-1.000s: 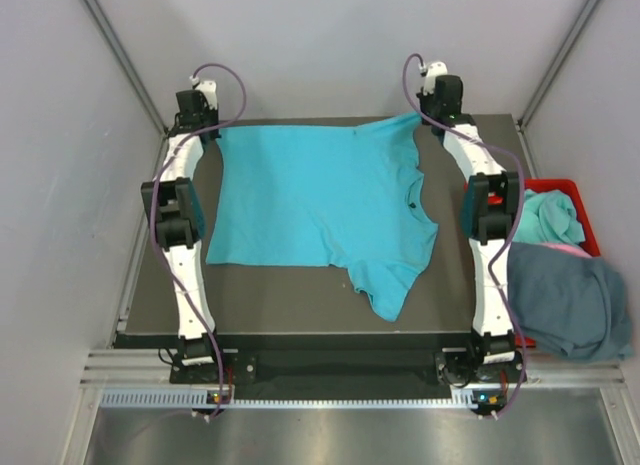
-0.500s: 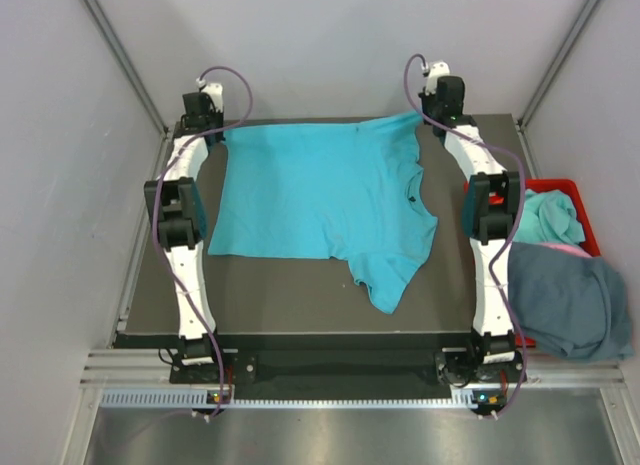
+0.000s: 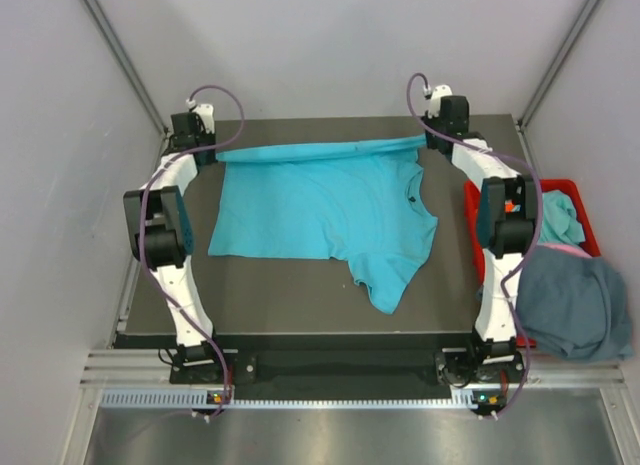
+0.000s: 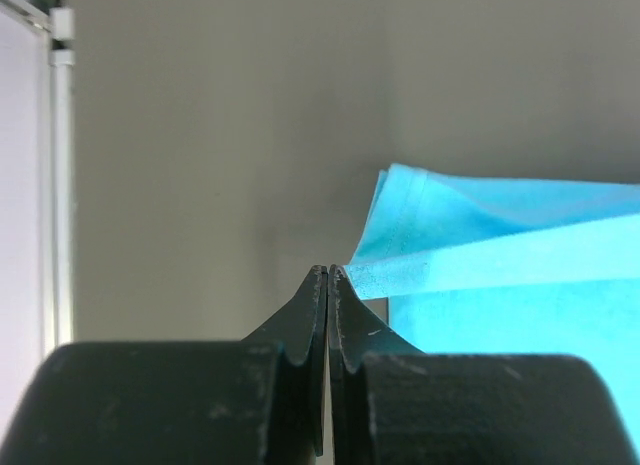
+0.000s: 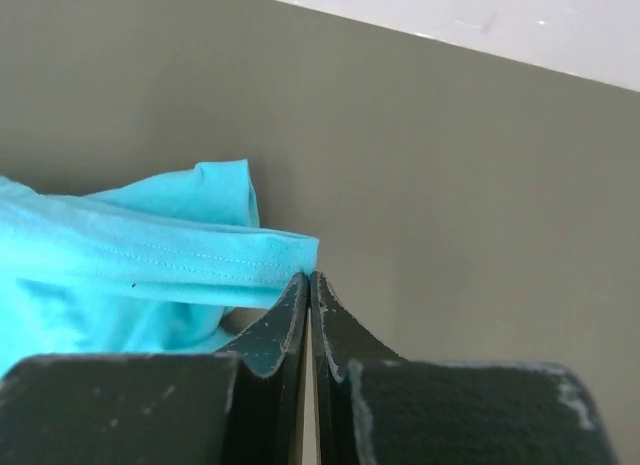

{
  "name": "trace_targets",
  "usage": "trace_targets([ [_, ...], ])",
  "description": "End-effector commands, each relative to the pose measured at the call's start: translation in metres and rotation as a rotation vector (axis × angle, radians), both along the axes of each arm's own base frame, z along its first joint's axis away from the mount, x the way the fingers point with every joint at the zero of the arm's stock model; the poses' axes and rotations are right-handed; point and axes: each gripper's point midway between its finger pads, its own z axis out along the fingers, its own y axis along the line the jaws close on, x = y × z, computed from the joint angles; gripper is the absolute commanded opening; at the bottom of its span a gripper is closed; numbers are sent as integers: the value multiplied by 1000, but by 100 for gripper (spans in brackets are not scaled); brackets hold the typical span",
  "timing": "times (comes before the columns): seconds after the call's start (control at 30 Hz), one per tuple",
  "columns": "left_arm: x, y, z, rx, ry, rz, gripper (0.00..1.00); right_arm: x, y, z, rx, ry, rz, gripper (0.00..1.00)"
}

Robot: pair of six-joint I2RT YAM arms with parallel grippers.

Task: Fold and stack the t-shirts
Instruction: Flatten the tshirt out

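Cloth has come up off the table along its far side. A moment ago the turquoise t-shirt was already held up by that edge; now the edge is stretched into a narrow band between the left pincer and the right pincer. Both have drawn slightly toward the arm bases.

Each pincer is pressed together on a corner of the shirt. The wrist views show the left fingers nipping a thin fold at their tips and the right fingers nipping a stitched hem. The rest of the shirt lies on the table between the pincers and nearward of them, with one sleeve trailing nearest the bases.

I judge this as the shirt being pulled straight (nothing is stacked yet).

To the outer, nearward side of the right pincer stands the red bin. It holds a crumpled turquoise garment and a sliver of pink cloth. A slate blue-grey shirt is heaped over its near end.
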Motion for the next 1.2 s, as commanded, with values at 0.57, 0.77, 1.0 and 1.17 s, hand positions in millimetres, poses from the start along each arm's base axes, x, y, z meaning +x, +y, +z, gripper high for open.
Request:
trace_targets([
  [0.57, -28, 8, 57, -18, -106, 7, 0, -44, 1, 57, 62, -93, 18, 0],
  [0.77, -22, 12, 76, -22, -139, 16, 0, -36, -5, 89, 62, -164, -6, 0],
  [1.0, -38, 1, 180, -43, -334, 0, 0, -51, -9, 199, 116, -341, -18, 0],
  [1.17, -79, -10, 263, -47, -453, -21, 0, -93, -7, 292, 169, -468, -1, 0],
])
